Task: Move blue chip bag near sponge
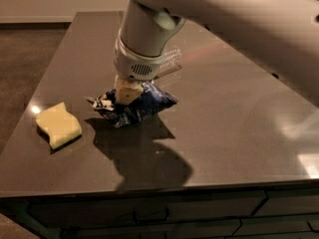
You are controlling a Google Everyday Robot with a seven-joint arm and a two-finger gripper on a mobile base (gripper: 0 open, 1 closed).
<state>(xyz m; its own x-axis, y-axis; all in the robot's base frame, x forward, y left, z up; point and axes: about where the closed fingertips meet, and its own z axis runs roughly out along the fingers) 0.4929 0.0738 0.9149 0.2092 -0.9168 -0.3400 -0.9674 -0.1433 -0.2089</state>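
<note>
hand (125, 92) pointing straight down from the thick white arm (149, 29) over the left half of the table (224, 123), its tan fingers (130, 89) opening at the top of the blue chip bag (147, 103). the crumpled bag sits right under the hand; the sponge (59, 125) lies to its left by the table's front left edge, near but apart from the bag

On the table (229, 133), the sponge (59, 126) lay at the lower left of the frame, near the front edge. The blue chip bag (147, 103) sat to its right, apart, near the centre. The gripper (124, 91) stood directly above the bag, opening at its upper left part.
</note>
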